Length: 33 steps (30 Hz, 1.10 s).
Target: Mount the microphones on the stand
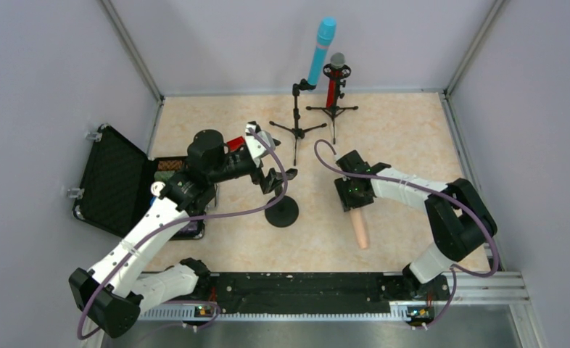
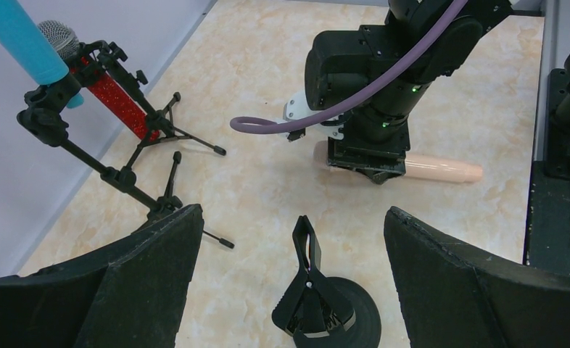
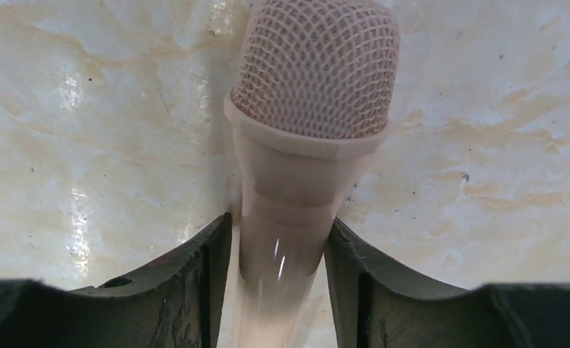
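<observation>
The right gripper (image 3: 278,226) is closed narrow on the peach-pink microphone (image 3: 312,80), one finger against each side of the handle just below the collar. In the right wrist view the mesh head points to 12 o'clock. The handle between the fingers is blurred and cut off by the lower edge.

From above, this microphone lies flat on the table (image 1: 405,138) at about 5 o'clock from its centre. Its head is hidden under the right gripper (image 1: 354,194) and its tail points to 6 o'clock.

The left gripper (image 2: 293,217) is spread wide and holds nothing. It hangs over the round-based clip stand (image 2: 317,301), whose base is partly cut off by the frame edge.

At 12 o'clock on the table stand two tripod stands. The cyan-blue microphone (image 1: 322,51) sits tilted in the left one (image 1: 296,123), and the glittery red microphone (image 1: 334,85) with its grey mesh head is in the right one (image 1: 333,112).

At 9 o'clock an open black case (image 1: 115,181) lies with most of its contents hidden by the left arm. A small red block (image 1: 235,143) shows only in part behind that arm's wrist. Small lettering on the gear is too fine to read.
</observation>
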{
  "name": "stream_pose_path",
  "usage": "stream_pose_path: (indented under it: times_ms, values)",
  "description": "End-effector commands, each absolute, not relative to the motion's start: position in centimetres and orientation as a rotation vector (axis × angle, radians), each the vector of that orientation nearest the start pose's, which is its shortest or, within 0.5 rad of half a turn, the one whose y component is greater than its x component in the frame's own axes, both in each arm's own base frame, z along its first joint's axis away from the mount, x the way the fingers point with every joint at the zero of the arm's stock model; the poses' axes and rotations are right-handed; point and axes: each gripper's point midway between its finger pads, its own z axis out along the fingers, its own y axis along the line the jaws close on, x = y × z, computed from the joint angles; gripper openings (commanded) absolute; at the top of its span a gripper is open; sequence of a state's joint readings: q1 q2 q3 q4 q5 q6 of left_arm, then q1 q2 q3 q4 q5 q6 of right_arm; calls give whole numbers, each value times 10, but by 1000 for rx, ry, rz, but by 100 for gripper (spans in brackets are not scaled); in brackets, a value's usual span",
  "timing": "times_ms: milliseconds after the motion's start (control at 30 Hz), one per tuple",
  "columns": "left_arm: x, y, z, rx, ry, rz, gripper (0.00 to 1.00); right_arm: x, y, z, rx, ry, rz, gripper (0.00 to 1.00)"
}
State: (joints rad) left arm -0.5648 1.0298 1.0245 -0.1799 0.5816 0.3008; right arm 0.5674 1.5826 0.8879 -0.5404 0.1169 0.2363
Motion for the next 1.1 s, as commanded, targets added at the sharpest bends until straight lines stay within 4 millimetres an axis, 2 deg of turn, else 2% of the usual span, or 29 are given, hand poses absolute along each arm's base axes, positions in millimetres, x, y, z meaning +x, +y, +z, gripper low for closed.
stream_pose_path:
  times_ms: [0,233,433,700,900,1067]
  values:
    - [246,-257,331,1101,1330,-676,99,252,155,9,-454,2771,56,44]
    - [246,-250,327,1095,1347,-635,99,261,159,18,-455,2722,71,15]
    - [247,-248,325,1083,1359,-627,99,273,164,36,-455,2647,97,0]
    - [255,-239,329,1036,1384,-567,99,298,179,80,-447,2494,157,0]
    - [268,-230,320,986,1458,-496,99,317,189,119,-417,2360,208,0]
    - [281,-225,314,897,1534,-471,99,321,209,147,-444,2245,352,0]
